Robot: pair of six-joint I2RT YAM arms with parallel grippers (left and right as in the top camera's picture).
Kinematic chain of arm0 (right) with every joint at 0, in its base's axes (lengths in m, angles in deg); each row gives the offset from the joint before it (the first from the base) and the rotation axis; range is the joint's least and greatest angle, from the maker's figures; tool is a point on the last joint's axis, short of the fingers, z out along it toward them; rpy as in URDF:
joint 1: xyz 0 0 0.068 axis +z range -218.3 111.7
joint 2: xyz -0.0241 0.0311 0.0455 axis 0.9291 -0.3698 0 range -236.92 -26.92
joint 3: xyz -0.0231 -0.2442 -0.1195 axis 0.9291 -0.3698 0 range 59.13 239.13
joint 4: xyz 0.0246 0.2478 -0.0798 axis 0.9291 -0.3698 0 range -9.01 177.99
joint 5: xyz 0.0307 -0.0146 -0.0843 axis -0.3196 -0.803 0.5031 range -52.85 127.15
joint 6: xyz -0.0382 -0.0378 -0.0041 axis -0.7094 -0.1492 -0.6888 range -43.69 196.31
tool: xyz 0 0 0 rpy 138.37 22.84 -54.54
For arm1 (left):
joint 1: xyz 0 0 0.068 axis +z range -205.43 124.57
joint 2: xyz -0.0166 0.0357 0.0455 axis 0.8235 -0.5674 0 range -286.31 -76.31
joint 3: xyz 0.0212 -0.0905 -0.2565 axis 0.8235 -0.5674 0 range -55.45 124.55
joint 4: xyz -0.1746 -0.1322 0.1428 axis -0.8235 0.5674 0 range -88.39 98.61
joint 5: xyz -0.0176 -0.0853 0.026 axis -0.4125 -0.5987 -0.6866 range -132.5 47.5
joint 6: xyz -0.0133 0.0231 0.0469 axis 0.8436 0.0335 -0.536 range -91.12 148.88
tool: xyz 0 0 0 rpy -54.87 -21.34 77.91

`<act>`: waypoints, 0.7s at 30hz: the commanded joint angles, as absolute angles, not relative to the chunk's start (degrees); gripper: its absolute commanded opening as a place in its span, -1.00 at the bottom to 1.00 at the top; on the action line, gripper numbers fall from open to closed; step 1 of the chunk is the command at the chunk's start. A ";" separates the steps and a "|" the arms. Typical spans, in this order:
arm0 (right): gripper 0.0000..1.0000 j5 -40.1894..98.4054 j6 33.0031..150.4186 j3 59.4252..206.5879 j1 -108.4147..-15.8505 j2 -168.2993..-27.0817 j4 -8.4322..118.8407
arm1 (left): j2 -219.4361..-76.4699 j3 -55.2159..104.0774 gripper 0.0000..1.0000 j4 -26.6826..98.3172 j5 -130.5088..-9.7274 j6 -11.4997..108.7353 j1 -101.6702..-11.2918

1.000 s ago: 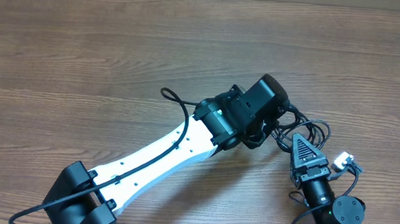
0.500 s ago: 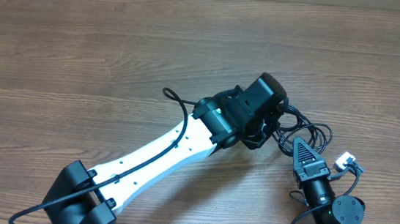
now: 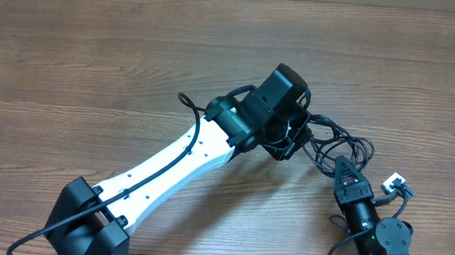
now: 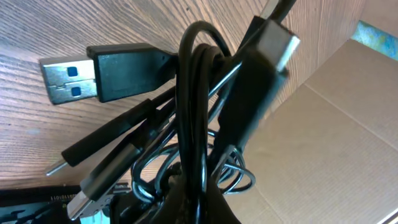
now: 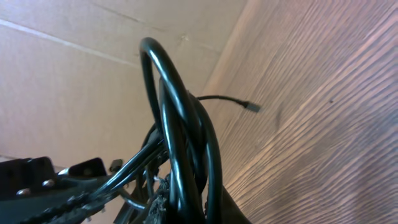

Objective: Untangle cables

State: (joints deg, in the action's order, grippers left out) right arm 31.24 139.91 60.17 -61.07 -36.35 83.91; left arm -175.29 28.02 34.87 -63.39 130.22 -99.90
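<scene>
Cables (image 3: 339, 145), thin and black, hang in a tangled bunch above the counter, right of its middle, nearer the edge where both arms are mounted. Over the last second the right fingers (image 3: 343, 170) have narrowed from a wide spread to nearly pressed together. They now appear to be closing on a loop at the near side of the bunch, and the right wrist view shows strands rising straight from between them. The left fingers (image 3: 290, 142), pressed together on the other side of the bunch, have stayed in place, and the loops still hang loose between the two arms. A blue-tongued USB plug (image 4: 68, 79) hangs free beside the left grip. By my reading, the pulling apart has not begun, with the left arm holding one side and the right still closing on the other, and the tangle is not yet loosened.
</scene>
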 commanded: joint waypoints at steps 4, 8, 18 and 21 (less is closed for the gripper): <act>-0.75 35.24 136.69 59.60 -60.96 -37.07 83.30 | -174.04 29.59 -0.92 34.39 -65.07 127.40 -98.68; -0.75 36.27 135.25 59.60 -60.96 -37.07 83.17 | -174.04 29.57 -0.92 34.39 -65.42 126.68 -97.78; -0.76 37.53 131.32 59.60 -60.96 -37.22 83.15 | -174.06 29.57 -0.92 36.66 -71.01 124.54 -94.46; -0.76 37.56 131.29 59.60 -60.96 -37.22 83.15 | -174.06 29.57 -0.92 37.80 -70.05 123.18 -94.26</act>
